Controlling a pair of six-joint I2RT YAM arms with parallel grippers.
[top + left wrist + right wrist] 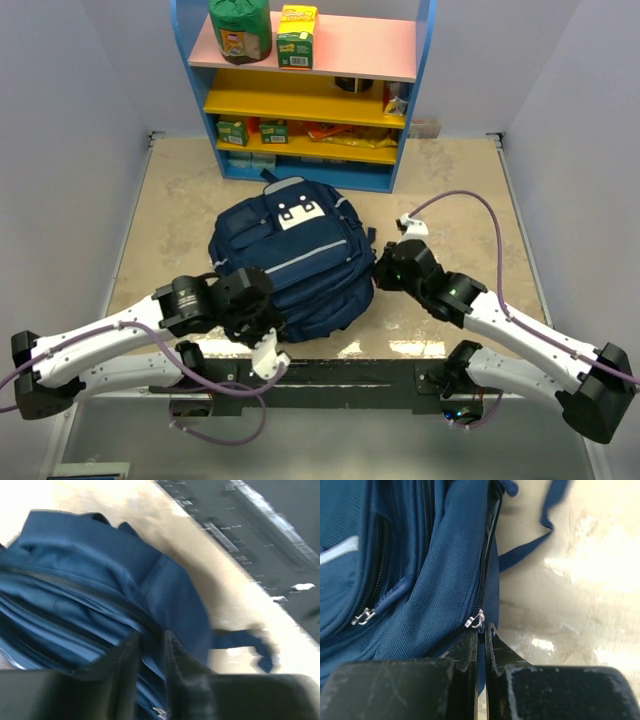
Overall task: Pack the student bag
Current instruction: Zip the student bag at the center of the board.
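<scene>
The student bag (290, 258) lies flat in the middle of the table (175, 200), front pockets up and its grey-white patch toward the far side. It sits between the two arms.

The right gripper (384, 266) is at the bag's right edge. In its wrist view the right gripper (481, 628) has its fingers pressed almost together. Only a slit is left, and a thin blue strip of the bag runs through it from just under a silver zip slider (476, 620). A dark strap (530, 547) trails onto the table to the right of that.

The left gripper (272, 318) is against the bag's near left corner. Its wrist view is blurred: the left gripper (152, 645) shows a narrow gap with blue fabric in it, beside a zip line. I cannot tell whether the fingers are clamping that fabric or only touching it.

Beyond the bag, at the far edge, stands a blue shelf (405, 60) holding packets and cartons.
</scene>
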